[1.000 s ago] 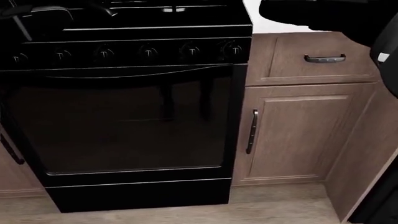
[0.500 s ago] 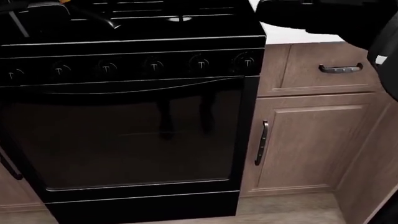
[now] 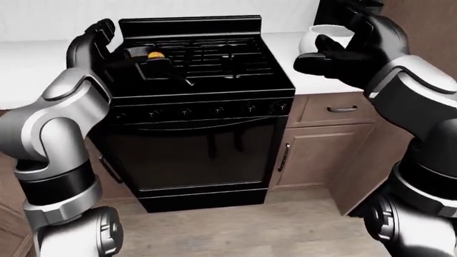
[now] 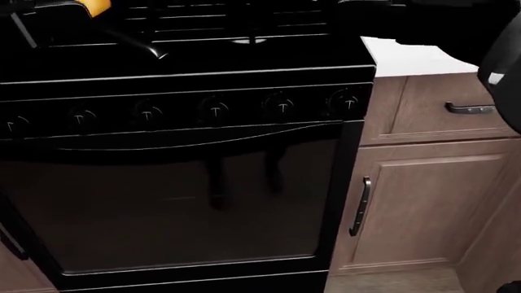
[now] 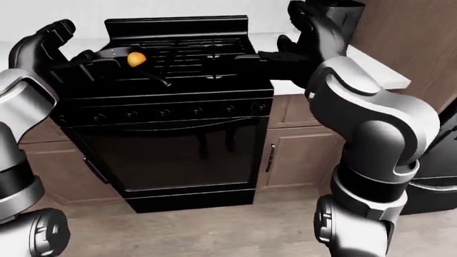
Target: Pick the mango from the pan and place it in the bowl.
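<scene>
We see the mango [image 5: 135, 58] sitting in the black pan [image 5: 107, 56] at the upper left of the stove [image 3: 207, 112], toward the left side of the cooktop in both eye views. It reads as a small orange-yellow round lump (too small for us to tell its long axis or which way it points). The pan's handle [image 5: 154, 78] runs down and to the right from the pan, toward the row of knobs [image 4: 213, 110].

Our left hand [image 3: 91, 43] is raised just left of the pan, fingers spread wide and apart from it, holding nothing. Our right hand [image 3: 357, 45] hangs over the white counter [image 4: 415, 60] to the right of the stove, fingers loosely spread and empty; in the left-eye view it stands just beside the white bowl [image 3: 319, 37], partly covering it, and we cannot tell whether it touches.

In the head view the oven door fills most of the picture, with a wooden drawer [image 4: 456, 107] and cabinet door [image 4: 423, 207] at the right.
</scene>
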Controlling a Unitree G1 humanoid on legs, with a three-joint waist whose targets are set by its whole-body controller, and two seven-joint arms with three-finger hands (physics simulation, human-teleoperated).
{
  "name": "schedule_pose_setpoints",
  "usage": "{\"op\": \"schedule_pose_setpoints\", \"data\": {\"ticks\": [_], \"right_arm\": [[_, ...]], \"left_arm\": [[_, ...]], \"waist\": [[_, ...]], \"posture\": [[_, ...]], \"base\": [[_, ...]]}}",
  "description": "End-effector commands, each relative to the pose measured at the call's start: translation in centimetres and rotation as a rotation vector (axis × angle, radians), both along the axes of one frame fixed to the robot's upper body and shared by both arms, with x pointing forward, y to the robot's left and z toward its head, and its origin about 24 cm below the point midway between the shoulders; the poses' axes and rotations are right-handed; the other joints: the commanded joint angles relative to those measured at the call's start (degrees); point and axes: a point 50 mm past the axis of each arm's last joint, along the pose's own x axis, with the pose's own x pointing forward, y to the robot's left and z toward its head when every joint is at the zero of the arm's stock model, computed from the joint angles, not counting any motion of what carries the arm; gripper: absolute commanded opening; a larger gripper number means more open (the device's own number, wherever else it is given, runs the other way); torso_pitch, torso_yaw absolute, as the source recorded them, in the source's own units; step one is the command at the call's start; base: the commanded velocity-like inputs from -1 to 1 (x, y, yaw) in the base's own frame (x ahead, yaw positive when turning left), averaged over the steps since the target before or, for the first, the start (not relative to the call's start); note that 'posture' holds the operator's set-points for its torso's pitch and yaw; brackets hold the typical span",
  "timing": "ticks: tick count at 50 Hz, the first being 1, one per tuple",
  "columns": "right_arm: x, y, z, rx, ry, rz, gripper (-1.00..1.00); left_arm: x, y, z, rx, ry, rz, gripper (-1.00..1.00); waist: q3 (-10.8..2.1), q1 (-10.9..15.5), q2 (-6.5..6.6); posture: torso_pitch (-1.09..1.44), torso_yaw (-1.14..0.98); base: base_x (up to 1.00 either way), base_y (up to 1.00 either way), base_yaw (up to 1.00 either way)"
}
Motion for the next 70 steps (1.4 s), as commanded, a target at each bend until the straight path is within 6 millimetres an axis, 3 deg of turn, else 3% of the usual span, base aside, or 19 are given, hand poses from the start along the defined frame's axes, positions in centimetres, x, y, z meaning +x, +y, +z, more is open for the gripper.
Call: {"op": "schedule_pose_setpoints", "data": {"ticks": [1, 5, 8, 9, 11, 17, 21, 31, 35, 36, 38, 44, 48, 49, 58, 62, 63, 65, 70], "right_arm": [[-0.84, -0.52, 1.93, 0.023, -0.103, -0.027, 1.0], [-0.82, -0.48, 1.84, 0.022, -0.102, -0.025, 1.0], [-0.84, -0.49, 1.94, 0.021, -0.104, -0.026, 1.0], [-0.79, -0.5, 1.94, 0.021, -0.105, -0.026, 1.0], [-0.77, -0.54, 1.99, 0.023, -0.106, -0.026, 1.0], [-0.74, -0.47, 1.93, 0.021, -0.106, -0.025, 1.0], [-0.87, -0.39, 2.0, 0.02, -0.107, -0.023, 1.0], [-0.92, -0.47, 2.03, 0.02, -0.108, -0.023, 1.0], [-0.9, -0.34, 1.94, 0.017, -0.106, -0.02, 1.0], [-0.89, -0.34, 1.92, 0.017, -0.107, -0.02, 1.0], [-0.92, -0.38, 1.9, 0.018, -0.107, -0.02, 1.0], [-0.93, -0.33, 1.93, 0.017, -0.105, -0.021, 1.0], [-0.92, -0.38, 1.99, 0.018, -0.107, -0.022, 1.0], [-0.9, -0.38, 1.98, 0.018, -0.107, -0.022, 1.0], [-0.8, -0.3, 1.67, 0.016, -0.103, -0.02, 1.0], [-0.88, -0.31, 1.77, 0.016, -0.104, -0.021, 1.0], [-0.88, -0.31, 1.78, 0.016, -0.104, -0.021, 1.0], [-0.95, -0.3, 1.86, 0.016, -0.105, -0.022, 1.0], [-0.97, -0.29, 1.86, 0.015, -0.104, -0.023, 1.0]], "left_arm": [[-0.77, -0.5, 2.41, 0.005, -0.115, -0.025, 1.0], [-0.77, -0.51, 2.3, 0.007, -0.112, -0.024, 1.0], [-0.76, -0.48, 2.25, 0.007, -0.112, -0.024, 1.0], [-0.77, -0.46, 2.35, 0.007, -0.113, -0.024, 1.0], [-0.76, -0.43, 2.28, 0.006, -0.113, -0.024, 1.0], [-0.69, -0.43, 2.29, 0.007, -0.113, -0.024, 1.0], [-0.73, -0.52, 2.27, 0.013, -0.111, -0.028, 1.0], [-0.77, -0.57, 2.23, 0.014, -0.109, -0.034, 1.0], [-0.8, -0.57, 2.3, 0.014, -0.109, -0.034, 1.0], [-0.81, -0.56, 2.32, 0.014, -0.109, -0.033, 1.0], [-0.86, -0.61, 2.24, 0.014, -0.11, -0.034, 1.0], [-0.76, -0.6, 2.16, 0.015, -0.107, -0.035, 1.0], [-0.82, -0.65, 2.25, 0.015, -0.107, -0.037, 1.0], [-0.83, -0.67, 2.27, 0.014, -0.108, -0.038, 1.0], [-0.73, -0.66, 2.12, 0.014, -0.107, -0.037, 1.0], [-0.72, -0.6, 2.15, 0.013, -0.106, -0.034, 1.0], [-0.73, -0.6, 2.16, 0.013, -0.106, -0.034, 1.0], [-0.83, -0.66, 2.19, 0.013, -0.106, -0.035, 1.0], [-0.82, -0.65, 2.21, 0.013, -0.105, -0.038, 1.0]], "waist": [[-1.47, -0.3, 0.12], [-0.94, 0.0, -2.25], [-1.81, 0.5, -6.48], [-1.32, -0.1, -4.18], [-1.4, 0.0, -5.18], [-0.93, -0.5, -2.37], [-1.97, -1.3, 3.3], [-0.94, -0.1, -1.59], [-1.93, 0.4, -6.55], [-1.31, -0.2, -4.21], [-1.39, 0.0, -5.2], [-0.88, -0.5, -2.34], [-1.98, -1.3, 3.31], [-2.01, -1.0, 1.81], [-0.96, -0.1, -1.49], [-1.72, 0.4, -6.23], [-1.56, 0.0, -4.19], [-1.44, 0.1, -5.24], [-1.2, -0.4, -3.07]], "posture": [[0.0, 0.0], [0.0, 0.0], [0.0, 0.0], [0.0, 0.0], [0.0, 0.0], [0.0, 0.0], [0.0, 0.0], [0.0, 0.0], [0.0, 0.0], [0.0, 0.0], [0.0, 0.0], [0.0, 0.0], [0.0, 0.0], [0.0, 0.0], [0.0, 0.0], [0.0, 0.0], [0.0, 0.0], [0.0, 0.0], [0.0, 0.0]], "base": [[0.16, 0.12, 0.0], [0.17, 0.12, 0.0], [0.17, 0.12, 0.0], [0.16, 0.12, 0.0], [0.17, 0.12, 0.0], [0.17, 0.12, 0.0], [0.17, 0.12, 0.0], [0.17, 0.12, 0.0], [0.17, 0.12, 0.0], [0.18, 0.11, 0.0], [0.17, 0.12, 0.0], [0.17, 0.12, 0.0], [0.17, 0.12, 0.0], [0.16, 0.12, 0.0], [0.17, 0.12, 0.0], [0.17, 0.12, 0.0], [0.18, 0.12, 0.0], [0.17, 0.12, 0.0], [0.17, 0.12, 0.0]]}}
